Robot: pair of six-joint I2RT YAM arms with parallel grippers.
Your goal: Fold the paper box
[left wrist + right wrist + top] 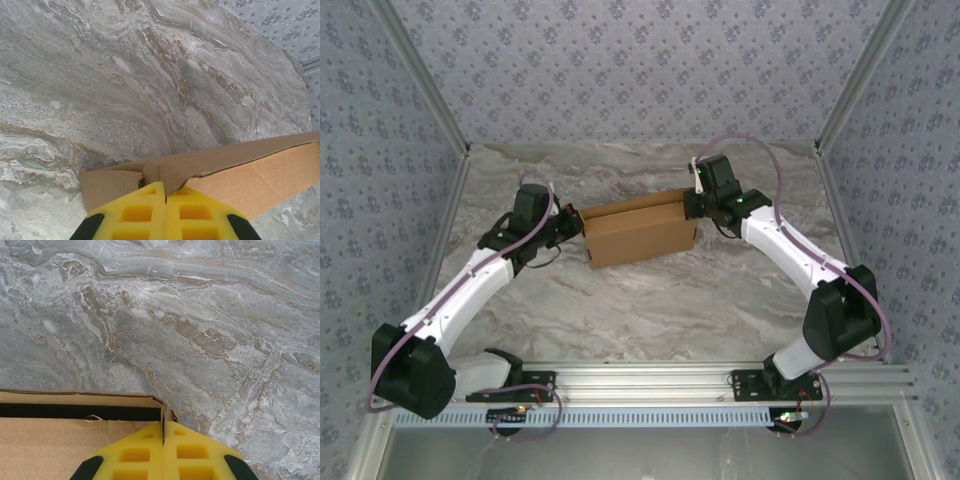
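paper box (638, 233) lengthwise left-right, approx.

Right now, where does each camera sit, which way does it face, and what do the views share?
Top external: above and behind the arm bases, looking down on the grey marbled table, white left arm, white right arm and the tan cardboard paper box.
Left wrist: on the left arm, looking along its yellow left fingers, shut on the box's end.
Right wrist: on the right arm, looking along its yellow right fingers, shut on the box's other end.
Shared: all show box and table.
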